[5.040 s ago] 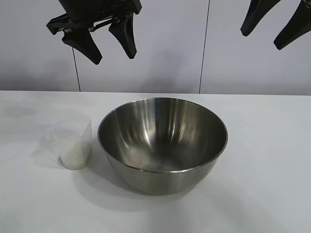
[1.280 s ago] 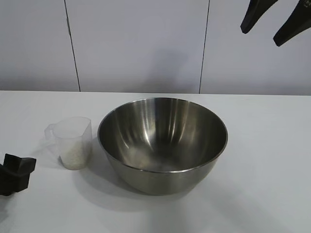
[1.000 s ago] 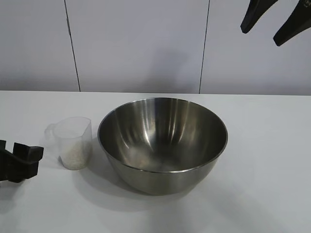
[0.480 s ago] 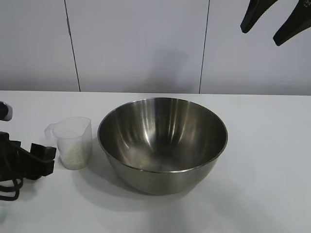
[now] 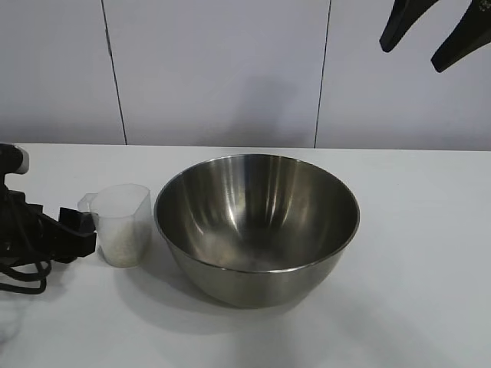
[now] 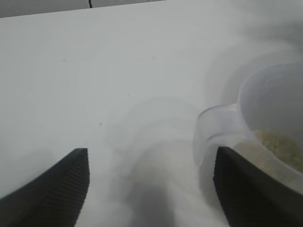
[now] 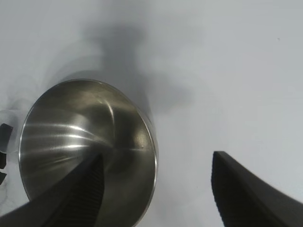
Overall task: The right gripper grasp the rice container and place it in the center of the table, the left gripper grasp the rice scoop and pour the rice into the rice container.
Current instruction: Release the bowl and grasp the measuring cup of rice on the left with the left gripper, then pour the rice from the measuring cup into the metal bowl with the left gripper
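**Left hand lining up on the scoop**

The large shiny steel bowl [image 5: 257, 226] sits mid-desk [image 5: 414, 261]. The left hand [image 6: 150, 189], open, has one finger beside the small clear plastic scoop's [image 5: 124, 225] handle; next it must straddle it, close, lift, pour. The right hand [image 5: 436, 34] hangs open above.

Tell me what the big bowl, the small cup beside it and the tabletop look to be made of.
The rice container looks like polished stainless steel: silvery, with streaked reflections inside. The rice scoop seems to be clear, colourless plastic: the rice shows through its wall. The table is a plain white, matte surface, possibly laminate; the material is uncertain.
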Robot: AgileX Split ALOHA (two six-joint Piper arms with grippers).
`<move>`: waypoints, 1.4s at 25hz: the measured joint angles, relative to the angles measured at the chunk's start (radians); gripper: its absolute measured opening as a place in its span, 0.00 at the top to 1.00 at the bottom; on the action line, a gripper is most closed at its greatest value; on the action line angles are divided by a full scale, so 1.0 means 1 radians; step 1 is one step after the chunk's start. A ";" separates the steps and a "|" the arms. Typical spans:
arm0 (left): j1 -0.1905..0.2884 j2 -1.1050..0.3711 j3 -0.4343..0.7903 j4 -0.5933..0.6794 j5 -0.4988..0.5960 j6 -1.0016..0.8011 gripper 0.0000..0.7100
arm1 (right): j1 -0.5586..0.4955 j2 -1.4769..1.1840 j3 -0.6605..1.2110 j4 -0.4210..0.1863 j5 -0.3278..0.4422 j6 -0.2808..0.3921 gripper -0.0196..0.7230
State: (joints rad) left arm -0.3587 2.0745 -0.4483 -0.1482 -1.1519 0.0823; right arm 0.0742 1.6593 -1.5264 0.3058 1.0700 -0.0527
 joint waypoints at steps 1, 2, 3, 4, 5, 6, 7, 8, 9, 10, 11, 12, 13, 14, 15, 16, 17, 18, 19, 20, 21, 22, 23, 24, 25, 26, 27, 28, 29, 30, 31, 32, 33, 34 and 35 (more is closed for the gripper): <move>0.000 0.000 0.000 0.000 0.000 0.000 0.25 | 0.000 0.000 0.000 0.000 -0.001 0.000 0.36; 0.000 0.000 0.000 0.000 0.000 0.000 0.28 | 0.000 0.000 0.000 0.000 -0.002 0.000 0.36; 0.000 0.000 -0.001 0.000 0.000 0.000 0.31 | 0.000 0.000 0.000 0.000 -0.004 0.000 0.36; 0.000 0.000 -0.002 0.000 0.000 0.000 0.36 | 0.000 0.000 0.000 0.000 -0.006 0.000 0.36; 0.000 0.000 -0.002 0.000 0.000 0.000 0.42 | 0.000 0.000 0.000 0.000 -0.008 0.000 0.36; 0.000 0.000 -0.002 0.000 0.000 0.000 0.49 | 0.000 0.000 0.000 0.000 -0.008 0.000 0.36; 0.000 0.000 -0.002 0.001 0.000 0.000 0.56 | 0.000 0.000 0.000 0.000 -0.008 0.000 0.36; 0.000 0.000 -0.002 0.001 0.000 0.000 0.65 | 0.000 0.000 0.000 0.000 -0.008 0.000 0.36; 0.000 0.000 -0.002 0.001 0.000 0.000 0.76 | 0.000 0.000 0.000 0.000 -0.008 0.000 0.36; 0.000 0.000 -0.002 0.001 0.000 0.000 0.83 | 0.000 0.000 0.000 0.000 -0.008 0.000 0.36; 0.000 0.000 -0.002 0.001 0.000 0.000 0.90 | 0.000 0.000 0.000 0.000 -0.008 0.000 0.36; 0.000 0.000 -0.002 0.001 0.000 0.000 0.93 | 0.000 0.000 0.000 0.000 -0.008 0.000 0.36; 0.000 0.000 -0.002 0.001 0.000 0.000 0.96 | 0.000 0.000 0.000 0.000 -0.008 0.000 0.36; 0.000 0.000 -0.002 0.001 0.000 0.000 0.97 | 0.000 0.000 0.000 0.000 -0.008 0.000 0.36; 0.000 0.000 -0.002 0.001 0.000 -0.001 0.98 | 0.000 0.000 0.000 0.000 -0.008 0.000 0.36; 0.000 0.000 -0.002 0.001 0.000 -0.006 0.98 | 0.000 0.000 0.000 0.000 -0.008 0.000 0.36; 0.000 0.000 -0.002 0.001 0.000 -0.015 0.99 | 0.000 0.000 0.000 0.000 -0.008 0.000 0.36; 0.000 -0.003 -0.002 0.001 0.001 -0.024 0.99 | 0.000 0.000 0.000 0.000 -0.008 0.000 0.36; 0.000 -0.010 -0.002 0.001 0.003 -0.031 0.99 | 0.000 0.000 0.000 0.000 -0.008 0.000 0.36; 0.000 -0.021 -0.002 0.000 0.005 -0.033 0.99 | 0.000 0.000 0.000 0.000 -0.008 0.000 0.36; 0.000 -0.035 -0.002 0.000 0.005 -0.037 0.99 | 0.000 0.000 0.000 0.000 -0.008 0.000 0.36; 0.000 -0.053 -0.002 -0.004 0.005 -0.037 0.99 | 0.000 0.000 0.000 0.000 -0.011 0.000 0.36; 0.000 -0.075 -0.002 -0.008 0.005 -0.039 0.99 | 0.000 0.000 0.000 0.000 -0.013 0.000 0.36; 0.000 -0.099 -0.002 -0.012 0.009 -0.039 0.99 | 0.000 0.000 0.000 0.000 -0.015 0.000 0.36; 0.000 -0.120 -0.002 -0.015 0.020 -0.039 0.99 | 0.000 0.000 0.000 0.000 -0.015 0.000 0.36; 0.000 -0.147 -0.002 -0.016 0.035 -0.040 0.99 | 0.000 0.000 0.000 0.000 -0.015 0.000 0.36; 0.000 -0.177 -0.002 -0.016 0.060 -0.040 0.99 | 0.000 0.000 0.000 0.000 -0.015 0.000 0.36; 0.000 -0.203 -0.002 -0.016 0.091 -0.040 0.99 | 0.000 0.000 0.000 0.000 -0.015 0.000 0.36; 0.000 -0.237 -0.002 -0.016 0.129 -0.040 0.99 | 0.000 0.000 0.000 0.000 -0.017 0.000 0.36; 0.000 -0.274 -0.001 -0.016 0.166 -0.038 0.99 | 0.000 0.000 0.000 0.000 -0.019 0.000 0.36; 0.000 -0.311 0.000 -0.013 0.214 -0.034 0.99 | 0.000 0.000 0.000 0.000 -0.020 0.000 0.36; 0.001 -0.344 -0.001 -0.002 0.270 -0.029 0.99 | 0.000 0.000 0.000 0.000 -0.021 0.000 0.36; 0.001 -0.382 -0.008 0.019 0.326 -0.024 0.99 | 0.000 0.000 0.000 0.000 -0.022 0.000 0.36; 0.001 -0.421 -0.017 0.048 0.397 -0.022 0.99 | 0.000 0.000 0.000 0.000 -0.022 0.000 0.36; 0.001 -0.451 -0.033 0.078 0.470 -0.020 0.99 | 0.000 0.000 0.000 0.000 -0.023 0.000 0.36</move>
State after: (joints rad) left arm -0.3579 1.6231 -0.4809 -0.0703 -0.6819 0.0620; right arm 0.0742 1.6593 -1.5264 0.3058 1.0467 -0.0527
